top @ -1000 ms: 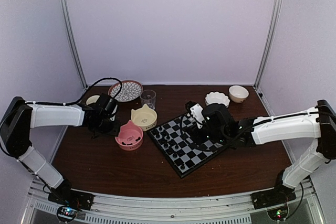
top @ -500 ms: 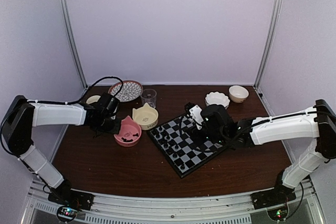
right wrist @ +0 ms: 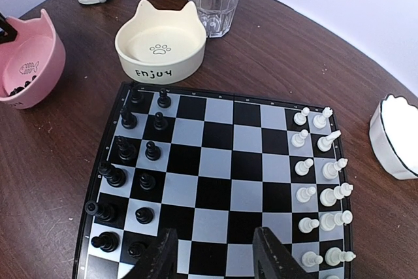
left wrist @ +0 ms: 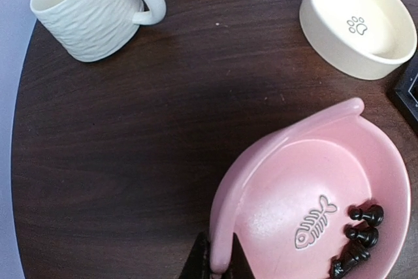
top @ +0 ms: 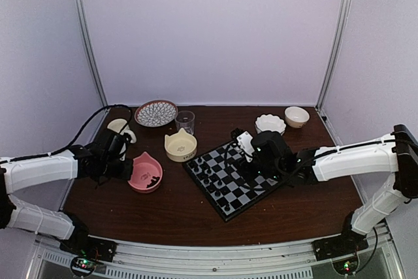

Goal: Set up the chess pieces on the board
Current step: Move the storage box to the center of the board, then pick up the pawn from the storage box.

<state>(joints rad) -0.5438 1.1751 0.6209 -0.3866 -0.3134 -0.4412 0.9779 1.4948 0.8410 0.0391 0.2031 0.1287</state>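
I had the left gripper (left wrist: 219, 264) pinched shut on the near rim of the pink cat-eared bowl (left wrist: 287, 136), with one finger inside the wall and one outside. In that bowl, beside the embossed fish skeleton, lay a small huddle of black chess pieces (left wrist: 358, 234), three or four as far as I could count. The cream paw-print bowl (right wrist: 161, 49) stood just beside a far corner of the board (right wrist: 222, 161) and showed only its printed floor. On the board, black chessmen (right wrist: 152, 151) stood along the two files on the bowl side and white chessmen (right wrist: 304, 166) along the opposite two. My right gripper (right wrist: 215, 256) hovered over the board's near edge, its jaws partly spread with nothing between them. A white mug (left wrist: 91, 8) stood well apart from the pink bowl.
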